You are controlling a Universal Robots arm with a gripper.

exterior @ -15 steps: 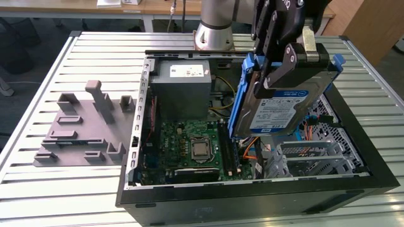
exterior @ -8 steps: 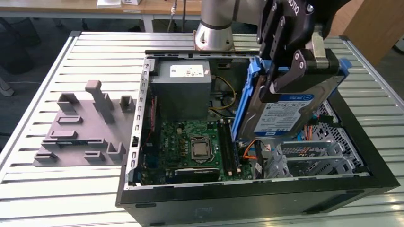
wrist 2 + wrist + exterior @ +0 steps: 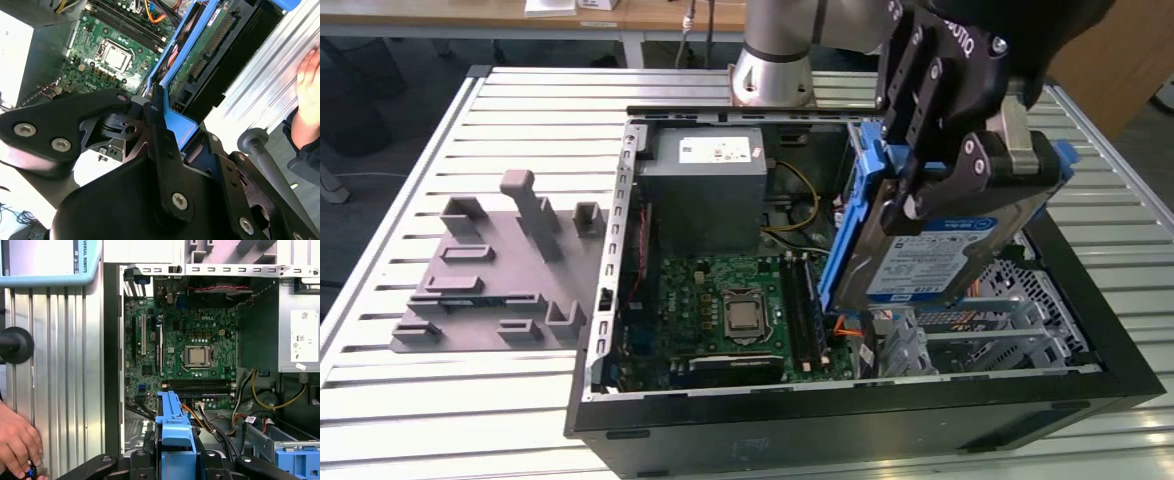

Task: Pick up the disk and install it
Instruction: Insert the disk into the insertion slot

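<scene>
Judging from how things lie, the pick-up part of the task is taken as done and the installing part as not yet done. The disk (image 3: pixel 927 255) is carried clear of the table (image 3: pixel 414 400) and is hung below the gripper (image 3: pixel 967 175), tilted close to upright, with its white-and-blue label turned to the exterior camera. No part of the disk is seen seated in the metal drive cage (image 3: pixel 994 335), which lies beneath the gripper inside the open computer case (image 3: pixel 854 405).

The gripper is drawn in on the disk, which is pinched from opposite sides. One black finger (image 3: pixel 921 185) is laid across the labelled face. The far finger's contact is hidden behind the drive. In the second wrist view the disk's green circuit side (image 3: pixel 210 45) and a blue rail (image 3: pixel 175 125) are seen running away from the gripper body. In the first wrist view the blue rail (image 3: pixel 172 425) is seen held between the fingers.

Below and ahead of the gripper the motherboard (image 3: pixel 195 355) is exposed, and the grey power supply (image 3: pixel 700 190) is set beyond it, well apart from the disk. Off to the gripper's side, outside the case, a person's hand (image 3: pixel 17 440) is rested on the table.
</scene>
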